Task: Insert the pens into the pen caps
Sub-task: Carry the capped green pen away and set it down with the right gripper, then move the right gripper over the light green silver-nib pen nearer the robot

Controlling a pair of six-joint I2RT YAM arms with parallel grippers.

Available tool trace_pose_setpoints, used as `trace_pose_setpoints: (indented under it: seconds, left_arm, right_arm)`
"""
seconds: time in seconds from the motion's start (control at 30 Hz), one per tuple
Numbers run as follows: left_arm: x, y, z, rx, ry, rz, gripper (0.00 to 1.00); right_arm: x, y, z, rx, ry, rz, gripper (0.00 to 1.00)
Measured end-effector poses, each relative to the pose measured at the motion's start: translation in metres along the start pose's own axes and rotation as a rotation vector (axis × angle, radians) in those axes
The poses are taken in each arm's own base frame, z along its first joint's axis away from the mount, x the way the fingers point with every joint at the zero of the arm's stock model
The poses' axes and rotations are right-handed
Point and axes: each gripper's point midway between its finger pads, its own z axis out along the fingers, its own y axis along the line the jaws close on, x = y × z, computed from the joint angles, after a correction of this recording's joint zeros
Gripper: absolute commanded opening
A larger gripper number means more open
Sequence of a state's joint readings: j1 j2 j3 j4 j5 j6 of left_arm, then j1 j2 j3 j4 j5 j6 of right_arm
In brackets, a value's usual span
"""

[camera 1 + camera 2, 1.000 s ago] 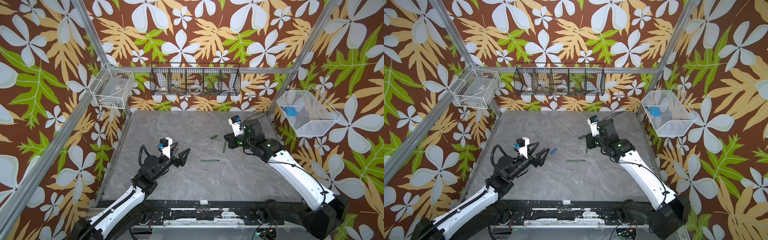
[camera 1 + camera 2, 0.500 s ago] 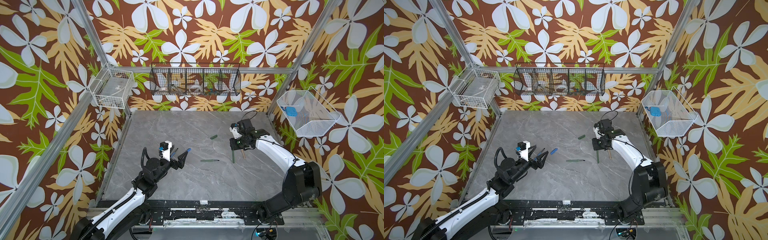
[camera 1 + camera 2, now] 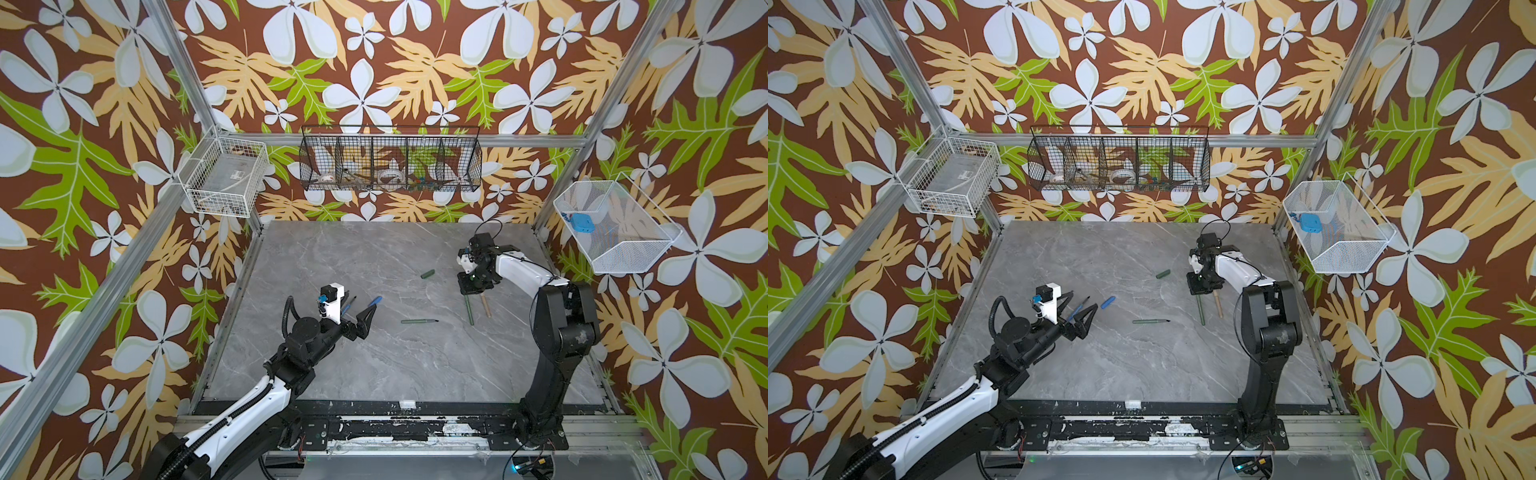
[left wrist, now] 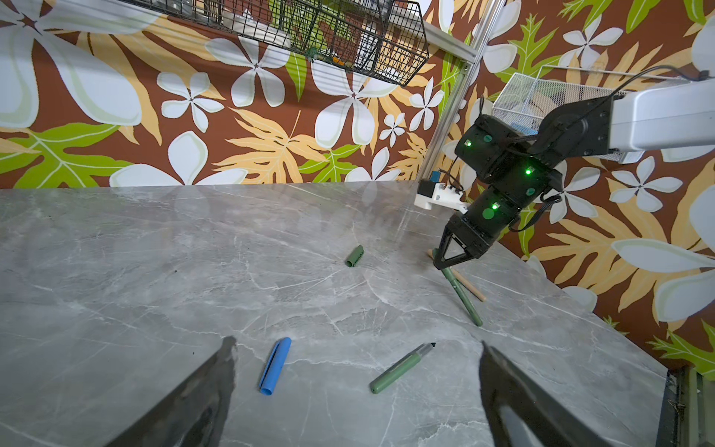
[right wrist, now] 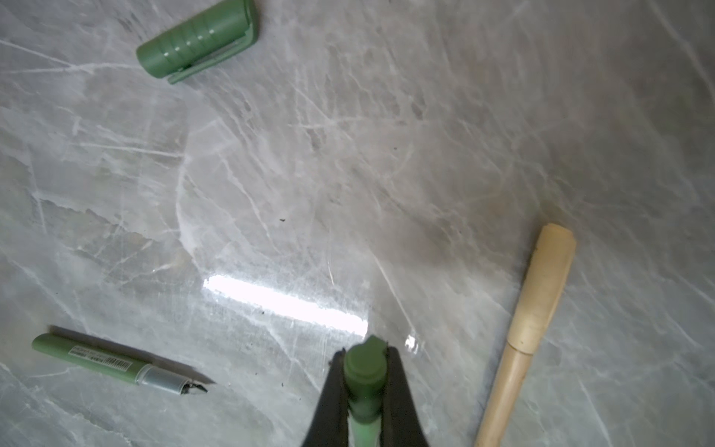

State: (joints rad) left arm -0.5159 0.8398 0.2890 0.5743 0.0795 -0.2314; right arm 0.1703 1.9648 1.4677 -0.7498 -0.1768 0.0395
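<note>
Worktop layout: four pens, two loose caps, three wall baskets.
On the worktop [image 3: 415, 374]: left pen [image 3: 1079, 308] at the left, below the left gripper [image 4: 356, 344], with the left cap [image 3: 376, 300] just to its right; bare pen [image 3: 419, 321] near the middle, lying crosswise; back cap [image 3: 428, 274] behind it, apart; gripped pen [image 3: 469, 309] right of the middle, in the right gripper [image 3: 467, 289], running toward the front; capped pen [image 3: 485, 307] just beside it on the right. Long basket [image 3: 390, 126] on the back wall; left basket [image 3: 241, 141] at the back-left corner; right basket [image 3: 631, 253] on the right wall.
</note>
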Motion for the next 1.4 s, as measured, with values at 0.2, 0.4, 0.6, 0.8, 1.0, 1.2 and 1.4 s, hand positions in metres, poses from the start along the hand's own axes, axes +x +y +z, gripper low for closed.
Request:
trace_pose_setpoints:
  seconds: [0.2,0.4,0.6,0.8,1.0,1.2,1.4]
  left_arm:
    - [0.001,0.0,0.001,-0.001,0.002,0.0,0.99]
    - [0.001,0.0,0.001,0.0,0.002,0.0,0.99]
    - [-0.002,-0.003,0.0,0.013,-0.002,0.0,1.0]
    - [-0.004,-0.004,-0.001,0.016,-0.011,0.002,1.0]
    - [-0.003,-0.001,-0.002,0.002,-0.013,0.001,1.0]
    - [-0.008,0.003,-0.004,-0.021,-0.035,0.002,1.0]
    - [-0.007,0.007,-0.006,-0.044,-0.039,0.002,1.0]
  right_arm:
    - [-0.002,-0.006,0.019,0.008,0.045,-0.002,0.05]
    - [-0.005,-0.015,0.03,0.028,0.065,0.002,0.24]
    - [-0.014,-0.017,0.027,0.033,0.042,0.004,0.41]
    - [-0.038,-0.013,-0.011,0.037,-0.082,-0.008,0.44]
    - [-0.051,0.01,-0.077,-0.046,-0.34,0.011,0.46]
    - [-0.027,0.073,-0.114,-0.141,-0.509,-0.024,0.47]
    - [0.031,0.104,-0.109,-0.217,-0.6,0.047,0.48]
